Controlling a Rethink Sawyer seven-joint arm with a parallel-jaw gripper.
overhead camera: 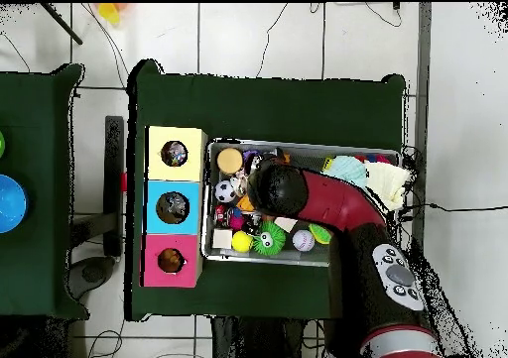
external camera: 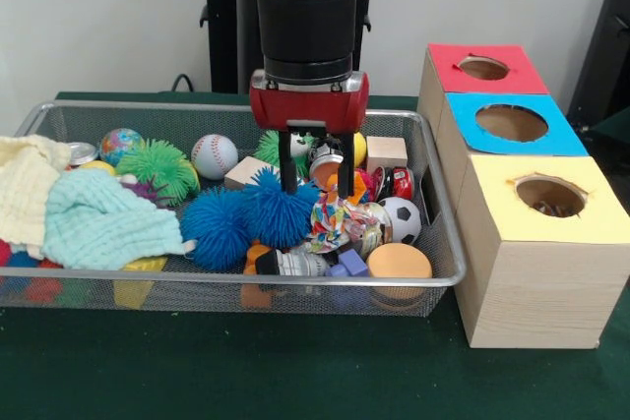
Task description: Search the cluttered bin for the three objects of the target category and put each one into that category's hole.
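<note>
From the front, the red and black arm comes down over the middle of the bin (external camera: 39, 115), a wire mesh tray on the green bench (external camera: 295, 371). Its end effector (external camera: 317, 184) hangs with two dark fingers (external camera: 288, 159) spread apart, nothing between them, their tips just above the heap. Right below the tips lies a crumpled white wrapper with coloured dots (external camera: 335, 223), partly covered by neighbouring things. The other wrappers cannot be picked out with certainty; a small crumpled patch beside a soccer ball (external camera: 401, 218) is too muddled to name. Two blue spiky balls (external camera: 246, 218) sit left of the tips, and a mint cloth (external camera: 98, 228) and a cream cloth (external camera: 25, 184) cover the left end, hiding whatever lies beneath. A baseball (external camera: 214, 155) and an orange disc (external camera: 399, 263) are plain to see. Right of the bin stand three boxes with holes: red (external camera: 482, 68), blue (external camera: 512, 123), yellow (external camera: 551, 196). Something dark shows inside the yellow one, unclear what.

From overhead, the arm (overhead camera: 337, 205) crosses the bin (overhead camera: 268, 258) and hides its centre, the end effector included. The wrappers cannot be made out here. The yellow box (overhead camera: 176, 154), the blue box (overhead camera: 173, 207) and the red box (overhead camera: 171, 261) sit beside the bin's short end.
</note>
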